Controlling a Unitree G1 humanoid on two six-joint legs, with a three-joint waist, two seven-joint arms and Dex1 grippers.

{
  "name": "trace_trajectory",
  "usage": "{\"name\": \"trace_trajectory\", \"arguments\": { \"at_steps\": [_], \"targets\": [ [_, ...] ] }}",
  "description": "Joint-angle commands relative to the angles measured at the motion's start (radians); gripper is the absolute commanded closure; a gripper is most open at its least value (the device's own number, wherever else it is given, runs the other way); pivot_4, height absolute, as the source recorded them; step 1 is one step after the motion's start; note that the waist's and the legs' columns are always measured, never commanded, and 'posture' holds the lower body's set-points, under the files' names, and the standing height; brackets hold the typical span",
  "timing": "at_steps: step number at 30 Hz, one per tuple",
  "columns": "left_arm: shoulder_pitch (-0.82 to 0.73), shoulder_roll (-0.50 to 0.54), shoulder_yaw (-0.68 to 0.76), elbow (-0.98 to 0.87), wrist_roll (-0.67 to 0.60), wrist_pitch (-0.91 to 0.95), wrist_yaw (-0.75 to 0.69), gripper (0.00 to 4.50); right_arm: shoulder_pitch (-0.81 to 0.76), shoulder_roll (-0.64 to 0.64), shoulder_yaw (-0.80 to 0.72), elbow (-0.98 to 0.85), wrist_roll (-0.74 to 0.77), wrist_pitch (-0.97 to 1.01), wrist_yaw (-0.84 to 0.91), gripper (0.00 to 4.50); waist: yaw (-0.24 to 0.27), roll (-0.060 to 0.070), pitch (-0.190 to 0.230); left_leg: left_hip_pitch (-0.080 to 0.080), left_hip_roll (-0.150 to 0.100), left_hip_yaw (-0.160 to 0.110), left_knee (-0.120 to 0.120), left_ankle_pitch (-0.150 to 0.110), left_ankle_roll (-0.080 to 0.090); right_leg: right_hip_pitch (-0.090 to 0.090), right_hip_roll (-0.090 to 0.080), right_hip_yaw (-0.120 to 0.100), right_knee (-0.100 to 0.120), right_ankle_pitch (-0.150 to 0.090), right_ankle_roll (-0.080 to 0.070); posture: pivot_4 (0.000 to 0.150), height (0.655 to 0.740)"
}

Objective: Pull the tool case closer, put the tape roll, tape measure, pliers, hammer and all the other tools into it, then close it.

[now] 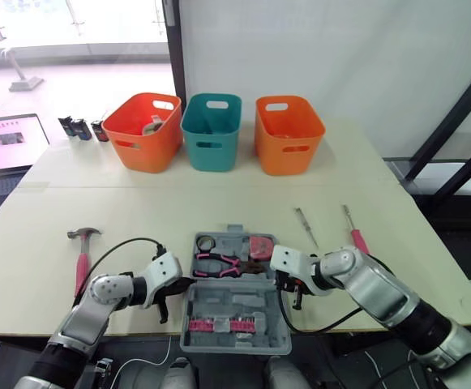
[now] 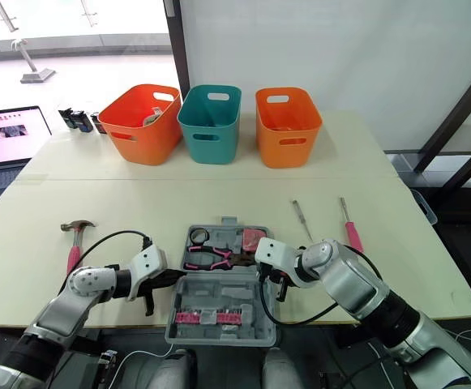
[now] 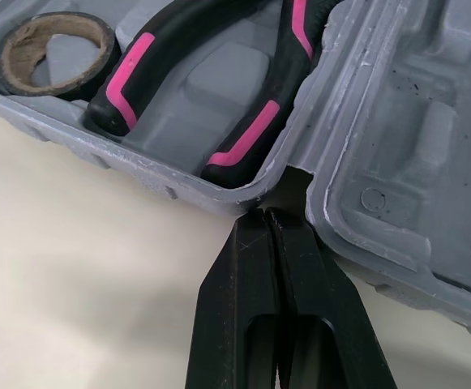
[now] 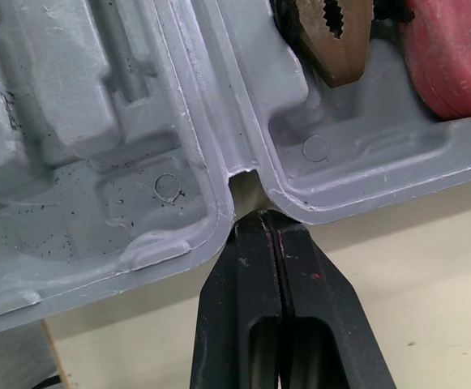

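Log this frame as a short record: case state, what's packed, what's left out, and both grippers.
case: tool case open, flat, near the table's front edge
inside: tape roll, pliers, tape measure
outside: hammer left of case; thin screwdriver and pink-handled screwdriver right of it
left gripper: shut, tips at the case's left hinge notch
right gripper: shut, tips at the right hinge notch
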Motion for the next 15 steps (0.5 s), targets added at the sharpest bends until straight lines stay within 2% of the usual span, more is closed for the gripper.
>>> {"name": "trace_trajectory", "arguments": {
  "at_steps": [1, 9, 15],
  "targets": [
    [-0.065, -0.029, -0.031, 0.065, 0.032, -0.023, 0.020, 4.44, -0.048, 0.041, -0.010, 0.043, -0.018, -0.060, -0.016, 4.50, 0.000, 0.000, 0.000, 0.000, 0.000, 0.000, 0.000, 0.000, 0.000, 0.000, 0.000, 0.000, 0.000, 0.000, 0.000, 0.150, 0.7400],
    [-0.229, -0.073, -0.028, 0.277, 0.070, -0.093, 0.027, 4.44, -0.160, 0.125, -0.059, 0.314, -0.083, -0.208, -0.092, 4.50, -0.001, 0.000, 0.000, 0.000, 0.000, -0.001, 0.001, 0.000, 0.000, 0.001, 0.001, 0.000, 0.000, 0.002, 0.003, 0.150, 0.7400],
    [-0.295, -0.082, -0.006, 0.406, 0.080, -0.143, 0.048, 4.44, -0.187, 0.157, -0.056, 0.393, -0.110, -0.254, -0.077, 4.50, -0.001, 0.000, 0.000, -0.001, 0.000, -0.001, 0.001, 0.000, 0.000, 0.001, 0.001, 0.000, 0.001, 0.003, 0.004, 0.150, 0.7400]
  ]
}}
